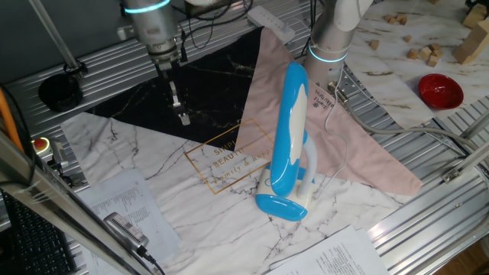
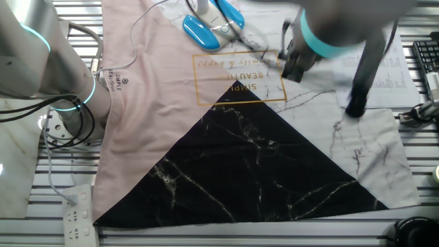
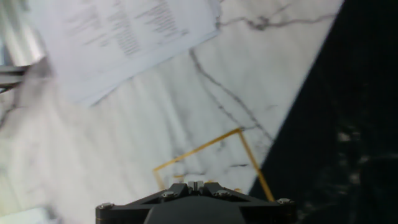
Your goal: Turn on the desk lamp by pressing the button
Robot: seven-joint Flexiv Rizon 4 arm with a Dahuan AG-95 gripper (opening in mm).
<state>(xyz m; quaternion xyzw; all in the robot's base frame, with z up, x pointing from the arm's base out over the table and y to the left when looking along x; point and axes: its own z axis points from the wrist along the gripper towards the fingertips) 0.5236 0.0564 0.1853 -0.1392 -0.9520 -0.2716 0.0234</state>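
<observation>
The desk lamp (image 1: 290, 130) stands on the marble mat, with a long sky-blue head, a white curved arm and an oval blue foot (image 1: 281, 207). Its foot also shows at the top of the other fixed view (image 2: 201, 31). The button shows there as a small circle. My gripper (image 1: 183, 117) hangs above the black triangle of the mat, well left of the lamp and apart from it. It is blurred in the other fixed view (image 2: 357, 103). In the hand view its fingertips (image 3: 195, 185) touch each other, shut on nothing, over the gold-printed square.
A second arm's base (image 1: 330, 46) stands behind the lamp on a pink cloth (image 1: 359, 145). A red bowl (image 1: 440, 90) and wooden blocks (image 1: 424, 52) lie at the far right. Printed papers (image 1: 114, 202) lie at the front left. A power strip (image 2: 77, 209) lies on the rails.
</observation>
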